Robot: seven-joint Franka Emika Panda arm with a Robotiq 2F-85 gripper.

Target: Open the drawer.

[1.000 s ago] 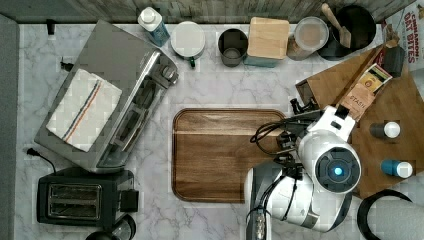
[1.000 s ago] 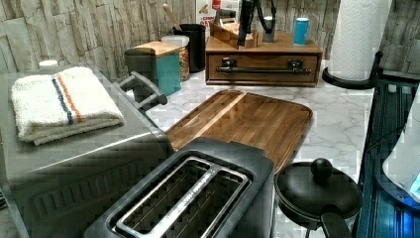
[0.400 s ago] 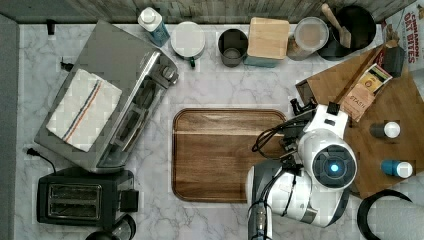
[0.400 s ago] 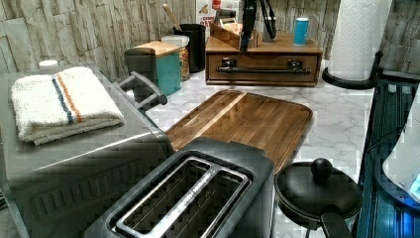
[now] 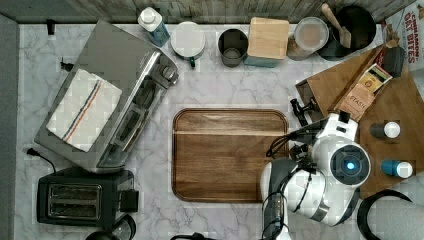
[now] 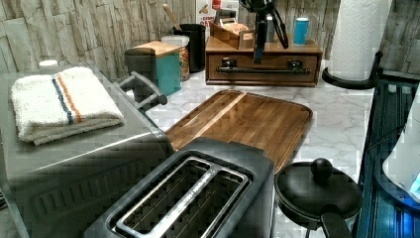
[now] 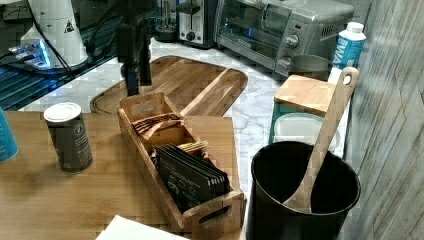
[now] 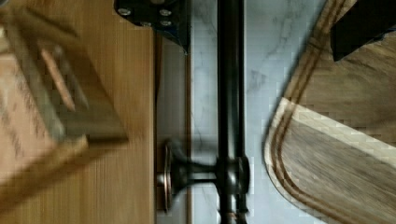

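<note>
Drawer [image 6: 262, 68] sits shut in the low wooden chest at the back of the desk [image 6: 337, 116], just beyond the far edge of the cutting board [image 6: 247, 121] in the left view. Its black bar handle [image 6: 263, 71] runs level across the front, its long axis at a slant to that far edge of the board, carried on two brackets.

The gripper [image 6: 258, 52] hangs straight above the handle, between the two brackets and nearer the one toward the left view's left. In the wrist view the bar [image 8: 229, 84] runs lengthwise between one finger [image 8: 156, 16] on the chest side and the other on the board side, so the jaws stand spread, straddling the bar and not pinching it (their closing line lies across the bar's axis, which is what a grasp needs).

My reading: the handle lies directly below the jaws, so the coming move is a short drop, a squeeze, then a pull toward the cutting board, square to the drawer front.
</note>
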